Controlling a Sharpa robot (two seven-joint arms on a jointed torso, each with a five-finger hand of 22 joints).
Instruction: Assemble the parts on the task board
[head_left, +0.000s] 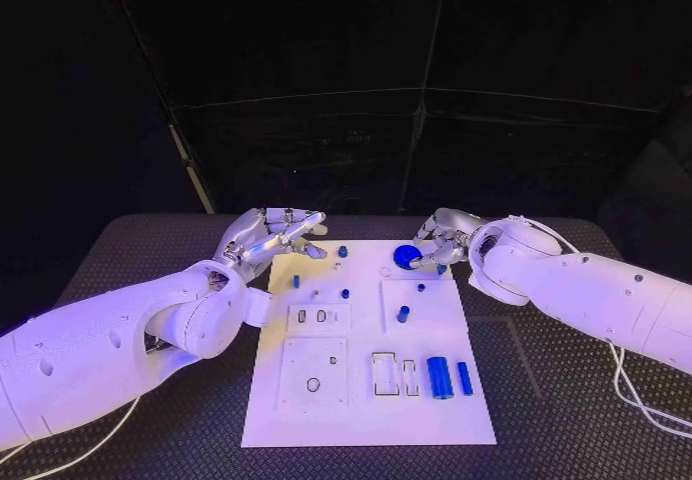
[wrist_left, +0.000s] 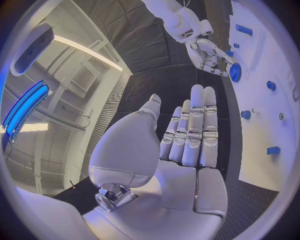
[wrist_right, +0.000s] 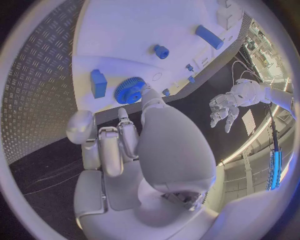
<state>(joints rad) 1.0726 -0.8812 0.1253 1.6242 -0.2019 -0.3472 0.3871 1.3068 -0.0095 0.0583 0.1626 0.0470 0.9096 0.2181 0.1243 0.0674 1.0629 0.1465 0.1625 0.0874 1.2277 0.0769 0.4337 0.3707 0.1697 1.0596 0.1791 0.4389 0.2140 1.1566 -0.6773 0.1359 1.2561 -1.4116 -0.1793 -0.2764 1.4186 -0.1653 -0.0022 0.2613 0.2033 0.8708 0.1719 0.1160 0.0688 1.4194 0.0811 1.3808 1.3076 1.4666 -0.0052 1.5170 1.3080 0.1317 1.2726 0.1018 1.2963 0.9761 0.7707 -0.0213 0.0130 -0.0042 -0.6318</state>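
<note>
Upright pegs (head_left: 343, 252) crowding board's (head_left: 368, 420) far end

Robot lab — black-curtained enclosure (head_left: 433, 130), ceiling strip-lights (wrist_left: 87, 50)

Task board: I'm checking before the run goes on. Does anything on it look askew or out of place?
Nothing stands out. The task board lies flat and square on the table, with blue parts upright or lying in their places. The right hand reaches for a blue gear at the far end; the left hand is off the board, fingers straight.
</note>
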